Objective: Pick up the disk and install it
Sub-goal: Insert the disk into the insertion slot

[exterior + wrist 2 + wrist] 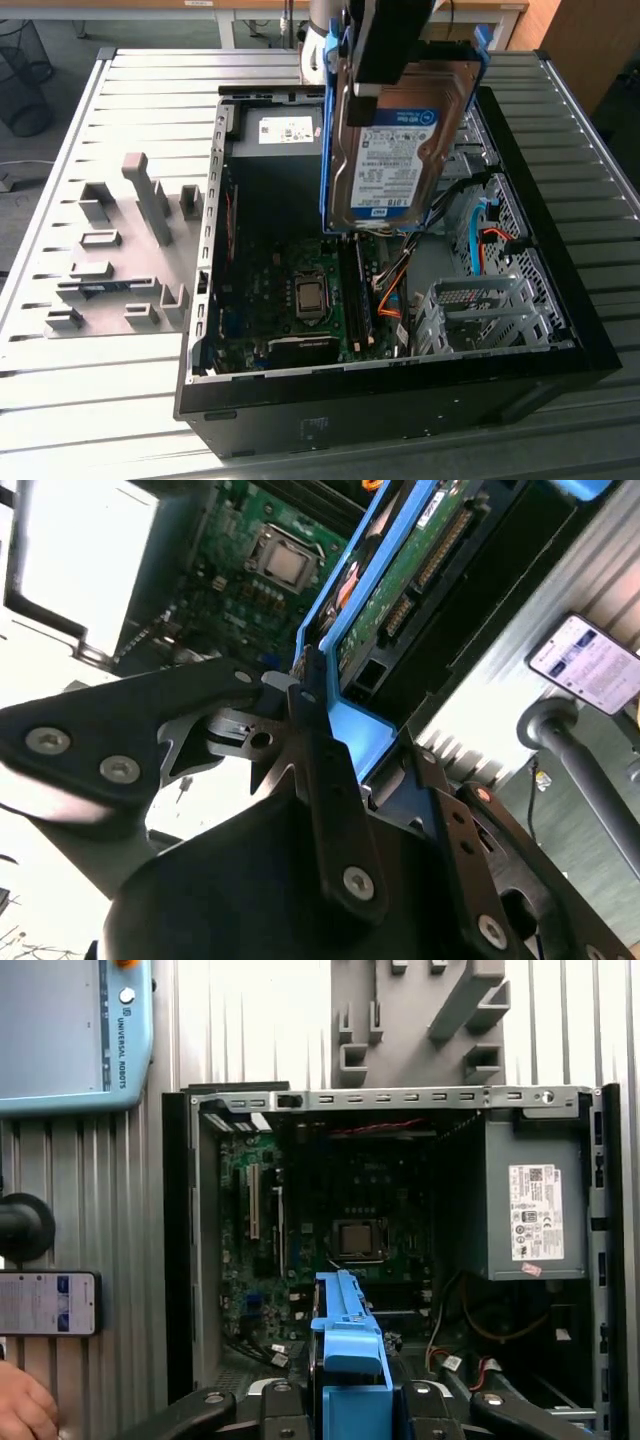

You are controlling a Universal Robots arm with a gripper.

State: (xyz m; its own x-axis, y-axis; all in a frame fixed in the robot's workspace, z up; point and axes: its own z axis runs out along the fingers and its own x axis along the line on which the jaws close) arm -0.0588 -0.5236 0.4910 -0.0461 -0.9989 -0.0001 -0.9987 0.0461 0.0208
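The disk (395, 150), a silver hard drive with a blue-and-white label and blue rails, hangs upright in the air over the open computer case (560, 330). My gripper (385, 85) is shut on its upper end. Both wrist views show the same hold: the black fingers (305, 705) clamp the blue rail of the disk (345, 590), whose green circuit board faces the second wrist camera. In the first wrist view the disk (345, 1340) sticks out edge-on from the gripper (350, 1400), above the motherboard (350, 1230). The metal drive cage (480, 310) lies below it, toward the exterior view's right.
A grey power-supply box (280, 135) fills the case's far corner. Blue and orange cables (485, 235) run beside the cage. Grey fixture blocks (120, 250) stand on the slatted table at the exterior view's left. A pendant (70, 1030), a phone (45, 1302) and a hand (20, 1410) lie beside the case.
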